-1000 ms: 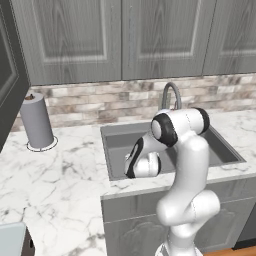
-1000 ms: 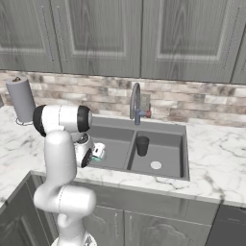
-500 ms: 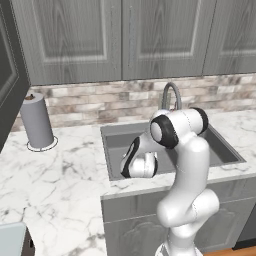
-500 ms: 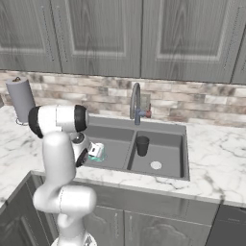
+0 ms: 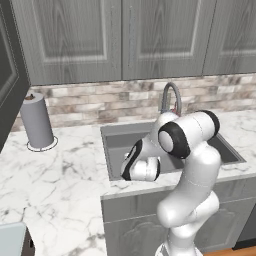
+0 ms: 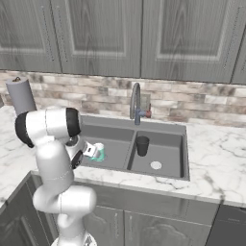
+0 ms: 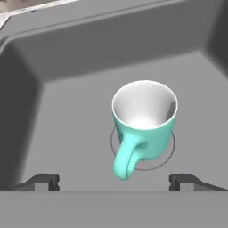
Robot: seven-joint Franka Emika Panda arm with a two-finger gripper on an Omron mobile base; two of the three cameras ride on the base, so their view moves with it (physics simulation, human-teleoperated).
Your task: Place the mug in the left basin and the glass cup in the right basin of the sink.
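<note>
Release stage of the mug placement. The mug [image 7: 144,122] stands upright on the floor of the left basin of the sink [image 6: 180,129], directly over that basin's round drain, its teal handle turned toward the camera in the hand view; in the right base view it [image 6: 98,152] appears just beside the hand. The gripper [image 7: 114,180] hangs above it with its two finger tips spread wide apart, one at each lower corner of the hand view, and neither touches the mug, so nothing is held. The glass cup [image 6: 142,145] stands upright in the right basin, near its pale drain and below the faucet [image 6: 136,102]. In the left base view the arm's forearm and hand [image 5: 141,163] reach down over the front rim of the left basin, while a paper towel roll [image 5: 36,121] stands on the table well apart to the left. Judged from this arrangement, both objects already lie in their assigned basins; the next move calls for a straight lift of the hand clear of the mug's rim, without knocking it over.
</note>
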